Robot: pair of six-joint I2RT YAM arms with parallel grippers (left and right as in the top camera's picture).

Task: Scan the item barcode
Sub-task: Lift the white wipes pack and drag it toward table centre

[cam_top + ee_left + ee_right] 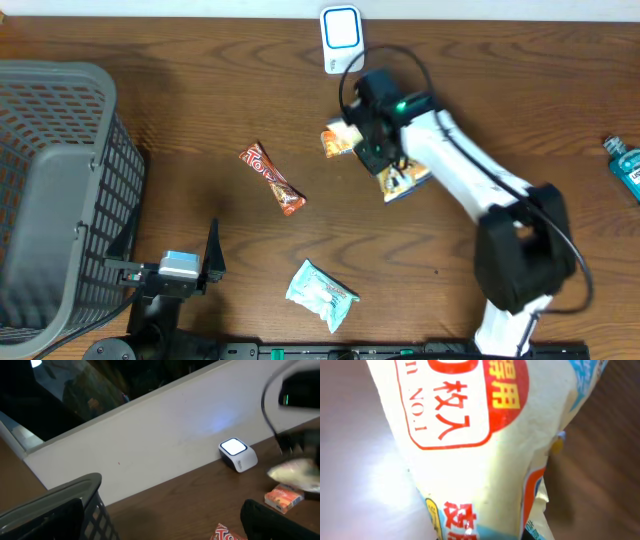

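**A:** Where's your packet [407, 180]?

**B:** Right fingers [380, 155] clamped shut on it, near the scanner [340, 38]. Wrist view's all cropped print, can't make out its barcode. Your left fingers [213, 245] gape wide, empty, by the basket [60, 120].

A small white scanner [238, 454] with a glowing top sits on the brown table [190, 505] against a white wall panel [165, 435]. To its right, a blurred pale packet [295, 472] shows below a dark arm [300, 390], with an orange packet [284, 498] lying nearby. A grey basket [85, 505] fills the lower left corner, and a red wrapper [225, 535] peeks in at the bottom edge.
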